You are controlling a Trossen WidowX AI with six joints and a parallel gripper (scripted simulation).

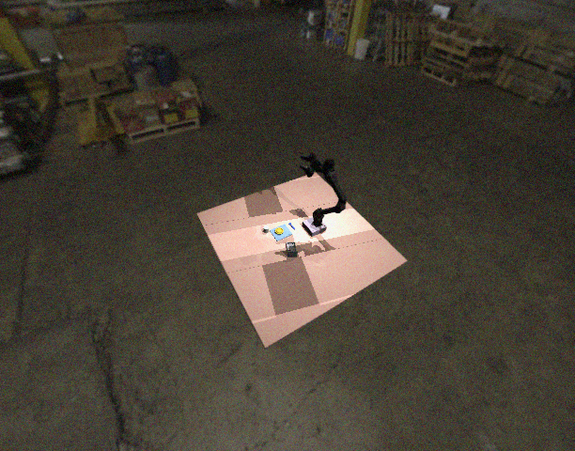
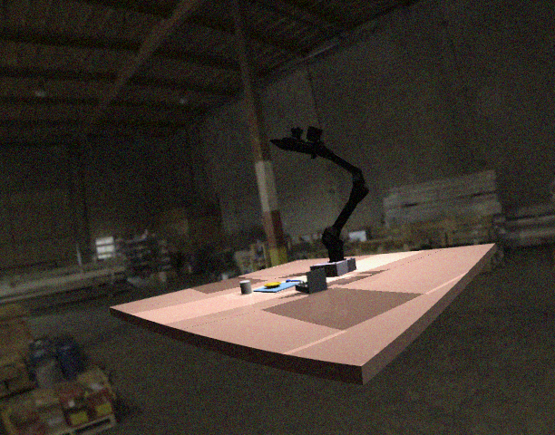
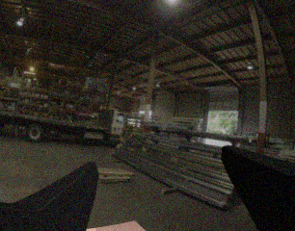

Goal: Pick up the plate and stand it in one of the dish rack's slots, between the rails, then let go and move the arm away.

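Note:
The yellow plate (image 1: 278,230) (image 2: 271,285) lies flat on a light blue square mat (image 1: 282,237) (image 2: 264,290). The small dark grey dish rack (image 1: 291,252) (image 2: 317,281) stands on the table beside the mat; its slots are too small to make out. My gripper (image 1: 303,164) (image 2: 282,136) (image 3: 160,162) is open and empty. It is raised high above the table, far from the plate and the rack, with its fingers pointing roughly level. The wrist view shows both dark fingers wide apart, with neither the plate nor the rack in it.
A small grey-white cup (image 1: 265,229) (image 2: 245,286) stands beyond the mat, on the side away from the arm's base (image 1: 314,226) (image 2: 334,267). A small blue object (image 1: 291,225) (image 2: 292,281) lies between the mat and the base. The pink table (image 1: 350,272) (image 2: 249,327) carries shadow patches.

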